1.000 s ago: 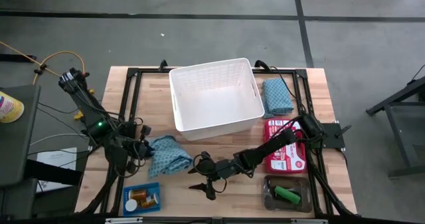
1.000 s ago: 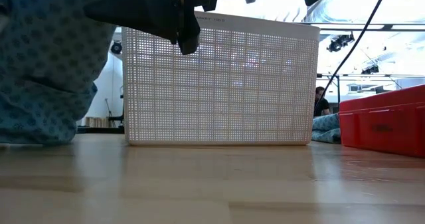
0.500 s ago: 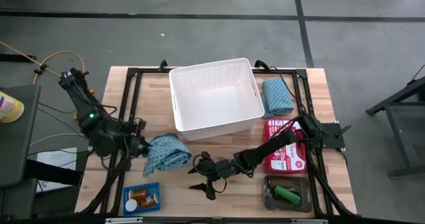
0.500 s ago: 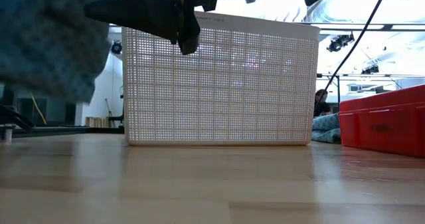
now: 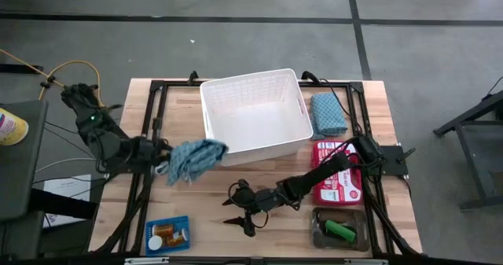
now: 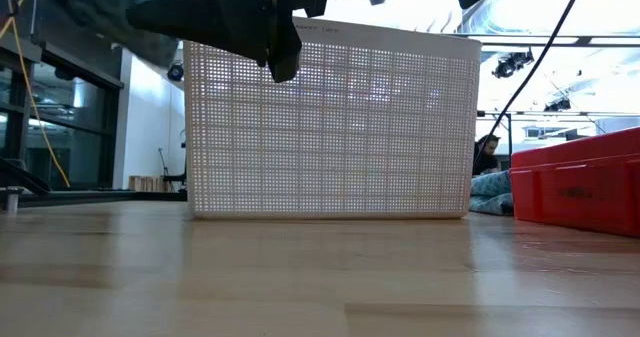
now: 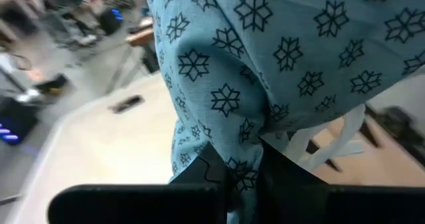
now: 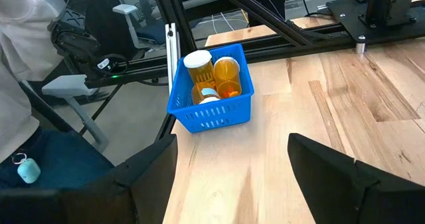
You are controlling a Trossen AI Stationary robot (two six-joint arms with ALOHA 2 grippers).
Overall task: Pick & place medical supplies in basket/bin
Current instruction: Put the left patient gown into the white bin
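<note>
Fingers of the left gripper (image 5: pixel 163 160) are clenched on a teal patterned cloth (image 5: pixel 191 158), which in the high view hangs clear of the surface just off the white basket's (image 5: pixel 255 144) near-left corner, bunched and drooping because it is pinched at one fold only. That height probably serves to clear the basket's wall before the cloth goes in. Near the front edge, the right gripper (image 5: pixel 238 217) waits low with its fingers spread and nothing between them. A second teal cloth (image 5: pixel 328 113) lies at the basket's right side, a red case (image 5: pixel 339 178) lies in front of it, a grey tray (image 5: pixel 339 230) with a green piece (image 5: pixel 341 231) sits at the front-right corner, and a blue mesh tray (image 5: pixel 167 235) sits at the front left.

From the low view, the basket (image 6: pixel 330 127) stands upright and square on the surface, and a dark gripper (image 6: pixel 225 17) hangs in front of its upper left.

Through the left wrist view, the cloth (image 7: pixel 265 71) fills the scene, gathered down into the dark fingers (image 7: pixel 219 174) that grip it.

Across the right wrist view, the fingers (image 8: pixel 143 167) stand apart and empty, facing the blue mesh tray (image 8: pixel 212 114) with its orange pill bottles (image 8: pixel 228 76) near the surface's edge.
</note>
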